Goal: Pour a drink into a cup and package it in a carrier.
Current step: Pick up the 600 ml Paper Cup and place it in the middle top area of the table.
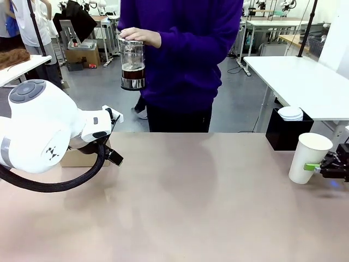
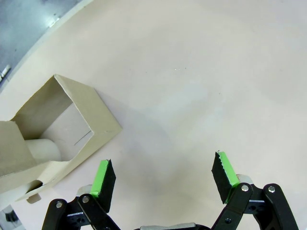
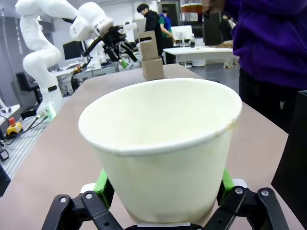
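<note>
The cup [image 1: 310, 155] stands upright on the right side of the bench [image 1: 196, 207], just nearer than a black box [image 1: 284, 134] stacked with white lids. It is open-mouthed, with no lid on it. My right claw [image 3: 163, 188] straddles its lower wall, one green pad on each side. I cannot tell whether the pads are pressing yet or just beside the paper.

I judge the cup to be light, thin and easy to crush. A hard squeeze low down would ovalise it, and a loose one would let the tapered wall slip. I'd take it a bit higher, under the rolled rim where it is stiffest, and gently. Once it is filled it will be top-heavy and the paper will soften.

My left claw [image 2: 163, 162] hangs with its jaws wide apart over bare bench, just beside the carrier [image 2: 91, 120] at the far left. The drink [image 1: 132, 72] sits low in the glass press pot [image 1: 132, 57], which the person's hand [image 1: 139, 36] holds up beyond the far edge.

The cup's floor is out of sight, so I can't confirm that it is empty. In the front view my left arm covers most of the carrier, and the right claw is cut off by the picture's edge.
</note>
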`<state>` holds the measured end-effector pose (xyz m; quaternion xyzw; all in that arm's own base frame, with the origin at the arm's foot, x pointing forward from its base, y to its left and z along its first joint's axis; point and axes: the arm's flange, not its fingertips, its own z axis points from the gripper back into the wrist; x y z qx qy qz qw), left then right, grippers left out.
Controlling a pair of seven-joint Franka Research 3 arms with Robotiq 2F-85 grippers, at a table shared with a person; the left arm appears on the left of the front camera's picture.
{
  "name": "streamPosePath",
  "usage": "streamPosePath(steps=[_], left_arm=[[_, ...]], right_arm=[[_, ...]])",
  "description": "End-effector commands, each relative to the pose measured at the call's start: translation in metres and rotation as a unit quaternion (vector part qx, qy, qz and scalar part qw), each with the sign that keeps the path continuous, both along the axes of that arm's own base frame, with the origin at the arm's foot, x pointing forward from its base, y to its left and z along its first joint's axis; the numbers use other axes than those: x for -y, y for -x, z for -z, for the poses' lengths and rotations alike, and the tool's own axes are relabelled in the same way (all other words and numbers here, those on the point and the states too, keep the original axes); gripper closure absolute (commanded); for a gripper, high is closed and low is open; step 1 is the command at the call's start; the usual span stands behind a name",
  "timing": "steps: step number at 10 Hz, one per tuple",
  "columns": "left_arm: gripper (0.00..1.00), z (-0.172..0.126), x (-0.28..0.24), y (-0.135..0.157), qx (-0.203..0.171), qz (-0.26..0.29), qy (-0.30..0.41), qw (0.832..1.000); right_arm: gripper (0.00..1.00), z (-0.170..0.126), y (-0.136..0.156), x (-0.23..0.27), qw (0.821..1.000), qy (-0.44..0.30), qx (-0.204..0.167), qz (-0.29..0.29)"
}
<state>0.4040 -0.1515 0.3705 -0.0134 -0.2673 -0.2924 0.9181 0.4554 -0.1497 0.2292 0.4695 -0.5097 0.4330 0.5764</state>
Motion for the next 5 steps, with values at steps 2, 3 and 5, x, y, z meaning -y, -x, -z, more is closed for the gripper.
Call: streamPosePath(steps=[2, 3, 5], left_arm=[[0.0, -0.0001, -0.0002, 0.0003, 0.0, 0.0, 0.0, 1.0], [0.0, -0.0001, -0.0002, 0.0003, 0.0, 0.0, 0.0, 1.0], [0.0, -0.0001, -0.0002, 0.0003, 0.0, 0.0, 0.0, 1.0]], right_arm=[[0.2, 0.0, 0.0, 0.0, 1.0, 0.0, 0.0, 0.0], [0.2, 0.0, 0.0, 0.0, 1.0, 0.0, 0.0, 0.0], [0.2, 0.0, 0.0, 0.0, 1.0, 0.0, 0.0, 0.0]])
